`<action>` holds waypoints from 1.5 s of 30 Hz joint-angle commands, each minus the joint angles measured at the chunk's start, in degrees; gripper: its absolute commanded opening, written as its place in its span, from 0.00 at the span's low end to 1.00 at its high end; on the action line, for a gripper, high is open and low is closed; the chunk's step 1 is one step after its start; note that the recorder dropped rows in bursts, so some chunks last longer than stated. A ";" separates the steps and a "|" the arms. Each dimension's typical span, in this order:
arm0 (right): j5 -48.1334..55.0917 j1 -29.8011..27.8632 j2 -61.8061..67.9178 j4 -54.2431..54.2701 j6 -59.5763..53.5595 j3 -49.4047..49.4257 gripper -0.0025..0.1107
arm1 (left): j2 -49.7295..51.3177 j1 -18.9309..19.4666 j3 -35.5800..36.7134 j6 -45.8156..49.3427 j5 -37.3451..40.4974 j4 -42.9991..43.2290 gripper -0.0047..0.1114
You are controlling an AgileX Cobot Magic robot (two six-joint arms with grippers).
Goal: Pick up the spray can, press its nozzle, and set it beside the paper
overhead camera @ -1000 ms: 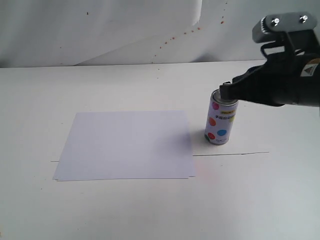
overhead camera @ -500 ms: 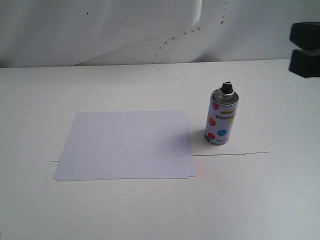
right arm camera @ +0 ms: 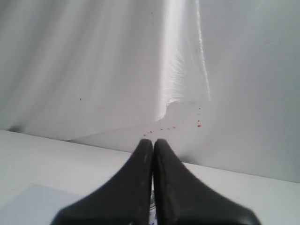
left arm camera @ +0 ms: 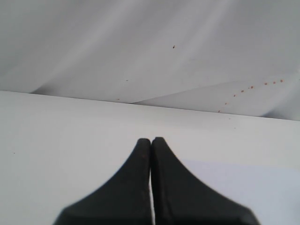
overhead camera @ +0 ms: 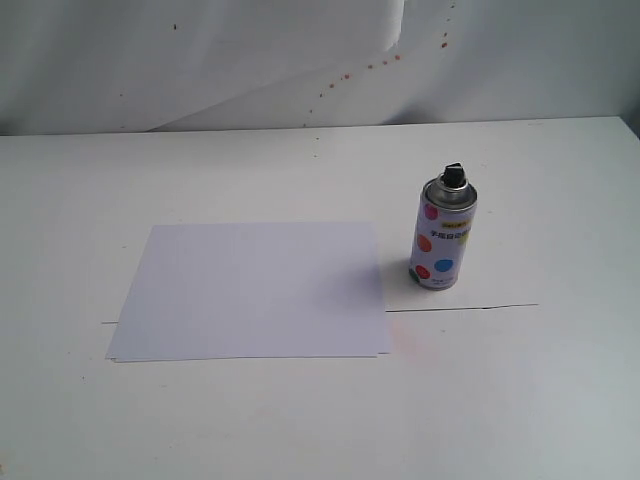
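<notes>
The spray can (overhead camera: pixel 443 245) stands upright just beside the paper (overhead camera: pixel 255 290), nearer the table's (overhead camera: pixel 560 400) right edge. Placement appears done. The left gripper (left arm camera: pixel 151 140) and right gripper (right arm camera: pixel 153 142) are clenched, empty.

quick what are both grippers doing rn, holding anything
Left gripper: closed, holding nothing.
Right gripper: closed, holding nothing; the spray can stands free.

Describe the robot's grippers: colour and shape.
The left gripper and right gripper look alike: two matt black fingers each, broad at the base, curving in to narrow rounded tips. No cables or markings show.
</notes>
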 commanded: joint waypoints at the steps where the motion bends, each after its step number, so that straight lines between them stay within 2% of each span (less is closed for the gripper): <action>1: 0.76 0.32 -1.00 1.94 -0.19 0.16 0.02 | -0.24 0.15 0.24 0.03 0.16 0.18 0.04; 7: 7.52 -0.15 -1.52 1.33 -0.07 0.77 0.02 | -0.24 0.15 0.24 0.03 0.16 0.18 0.04; 9: 6.14 -3.36 -2.44 2.40 0.22 3.37 0.02 | -0.24 0.15 0.24 0.03 0.16 0.18 0.04; 12: -2.12 -8.36 -4.92 4.57 0.22 13.06 0.02 | -0.24 0.15 0.24 0.03 0.16 0.18 0.04; 21: -11.17 -8.63 -11.65 4.91 0.22 28.31 0.02 | -0.24 0.15 0.24 0.03 0.16 0.18 0.04; 35: -11.38 -8.63 -13.69 4.91 -4.05 31.62 0.02 | -0.24 0.15 0.24 0.03 0.16 0.18 0.04; 38: -11.52 -7.17 -15.74 5.93 -4.83 33.22 0.02 | -0.24 0.15 0.24 0.03 0.16 0.18 0.04; 45: -6.19 -5.67 -16.95 6.48 -9.24 33.22 0.02 | -0.24 0.15 0.24 0.03 0.16 0.18 0.04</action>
